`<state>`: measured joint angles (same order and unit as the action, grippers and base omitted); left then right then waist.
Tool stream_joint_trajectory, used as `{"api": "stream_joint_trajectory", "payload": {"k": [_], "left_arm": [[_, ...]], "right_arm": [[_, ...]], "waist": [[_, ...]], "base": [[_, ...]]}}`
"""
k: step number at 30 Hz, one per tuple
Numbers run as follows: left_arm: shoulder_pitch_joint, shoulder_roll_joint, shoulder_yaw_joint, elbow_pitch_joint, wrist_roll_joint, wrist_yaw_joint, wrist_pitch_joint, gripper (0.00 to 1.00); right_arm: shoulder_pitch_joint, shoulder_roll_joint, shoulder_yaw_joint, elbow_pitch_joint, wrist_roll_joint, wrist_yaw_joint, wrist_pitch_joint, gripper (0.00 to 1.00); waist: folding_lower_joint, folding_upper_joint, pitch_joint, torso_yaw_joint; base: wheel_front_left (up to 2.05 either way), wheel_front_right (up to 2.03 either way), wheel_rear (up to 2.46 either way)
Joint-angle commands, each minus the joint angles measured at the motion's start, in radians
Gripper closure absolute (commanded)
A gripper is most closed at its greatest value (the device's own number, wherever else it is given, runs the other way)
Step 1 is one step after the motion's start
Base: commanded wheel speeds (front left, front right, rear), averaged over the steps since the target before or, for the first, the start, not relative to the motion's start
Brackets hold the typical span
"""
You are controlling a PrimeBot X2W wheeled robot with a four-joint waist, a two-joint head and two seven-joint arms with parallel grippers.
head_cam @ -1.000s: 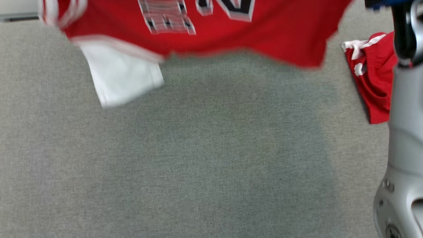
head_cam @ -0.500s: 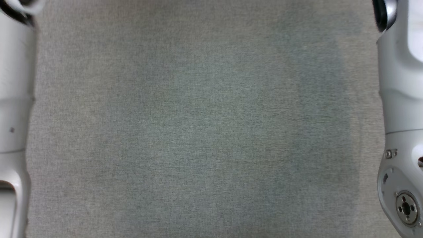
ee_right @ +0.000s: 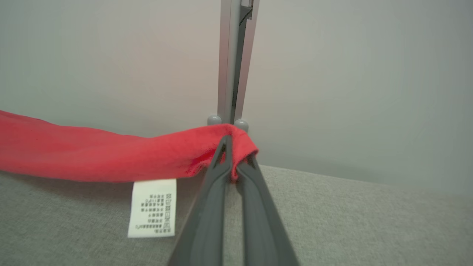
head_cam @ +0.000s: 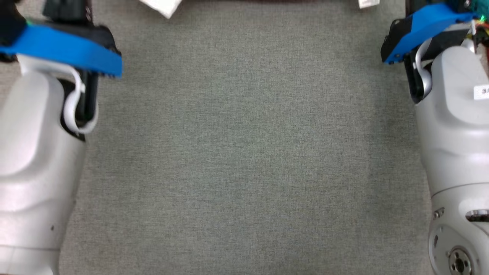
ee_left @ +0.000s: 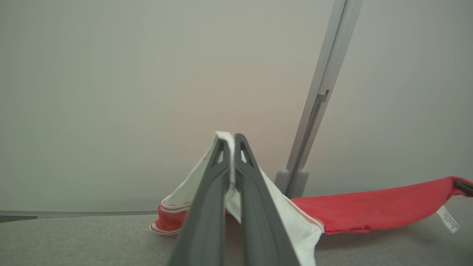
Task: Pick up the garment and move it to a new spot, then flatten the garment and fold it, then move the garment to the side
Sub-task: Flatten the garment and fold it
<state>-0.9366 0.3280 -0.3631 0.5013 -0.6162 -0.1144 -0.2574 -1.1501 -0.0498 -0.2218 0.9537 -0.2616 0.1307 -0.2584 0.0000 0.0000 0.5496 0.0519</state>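
1. In the head view, left forearm (head_cam: pixel 34 160) at the left edge, right forearm (head_cam: pixel 454 133) at the right edge, table (head_cam: pixel 244 152) between and beneath.
2. Garment (ee_left: pixel 369 210) strung from left gripper (ee_left: pixel 232 138) across to right gripper (ee_right: pixel 236 147), over the table's far part.
3. Label (ee_right: pixel 152 207) hanging below the garment, near the right gripper.
4. Upright post (ee_right: pixel 236 55) behind the garment, wall (ee_right: pixel 351 74) behind the post.

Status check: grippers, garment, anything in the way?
Left gripper shut on garment, white corner. Right gripper shut on its red edge. Garment stretched between them, low over table. Post behind it.
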Motion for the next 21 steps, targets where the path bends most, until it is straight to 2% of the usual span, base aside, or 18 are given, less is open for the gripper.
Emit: {"api": "stream_joint_trajectory", "payload": {"k": [1,11,16,21], "left_arm": [[0.036,-0.005,0.007,-0.025,-0.002,-0.004,-0.006,1.0],[0.404,-0.03,0.116,-0.293,0.02,0.026,-0.008,1.0],[0.621,-0.017,0.148,-0.414,0.017,0.057,-0.008,1.0],[0.83,0.005,0.155,-0.557,-0.001,0.104,0.021,1.0]], "right_arm": [[0.03,-0.002,0.008,-0.012,0.019,0.0,-0.006,1.0],[0.321,-0.002,0.135,-0.197,0.258,0.0,-0.008,1.0],[0.5,-0.002,0.16,-0.294,0.314,0.0,0.0,1.0],[0.704,-0.002,0.152,-0.461,0.347,0.0,0.077,1.0]], "waist": [[0.0,0.0,-0.013,-0.002],[0.0,0.0,-0.168,-0.024],[0.0,0.0,-0.279,-0.04],[0.0,0.0,-0.372,-0.048]], "base": [[0.0,0.0,0.0],[0.0,0.0,0.0],[0.0,0.0,0.0],[0.0,0.0,0.0]]}}
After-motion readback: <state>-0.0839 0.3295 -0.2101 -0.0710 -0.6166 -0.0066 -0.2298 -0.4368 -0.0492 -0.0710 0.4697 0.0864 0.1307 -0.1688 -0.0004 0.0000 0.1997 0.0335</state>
